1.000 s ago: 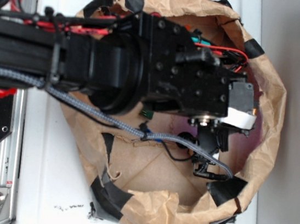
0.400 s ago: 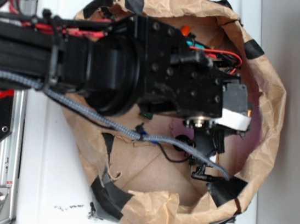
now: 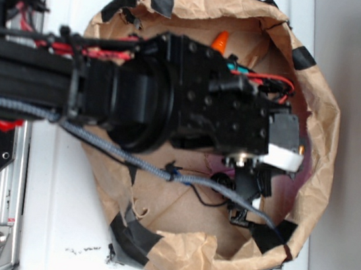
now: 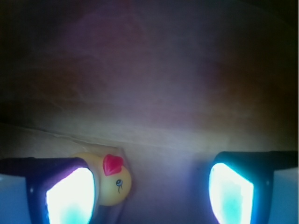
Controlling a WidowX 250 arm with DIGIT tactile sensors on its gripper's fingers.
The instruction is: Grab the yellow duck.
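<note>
Hovering end effector (image 4: pixel 150 186) | fingers spread | yellow duck (image 4: pixel 113 179) beside left finger

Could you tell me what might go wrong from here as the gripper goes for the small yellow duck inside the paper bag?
1. In the wrist view the small glossy yellow rubber duck sits against the left finger, not centred in the open gripper; closing may nudge it aside.
2. The duck lies by the crumpled brown paper bag wall, so a finger might catch paper.
3. The exterior view hides the duck behind the arm, so alignment rests on the wrist view alone.
</note>
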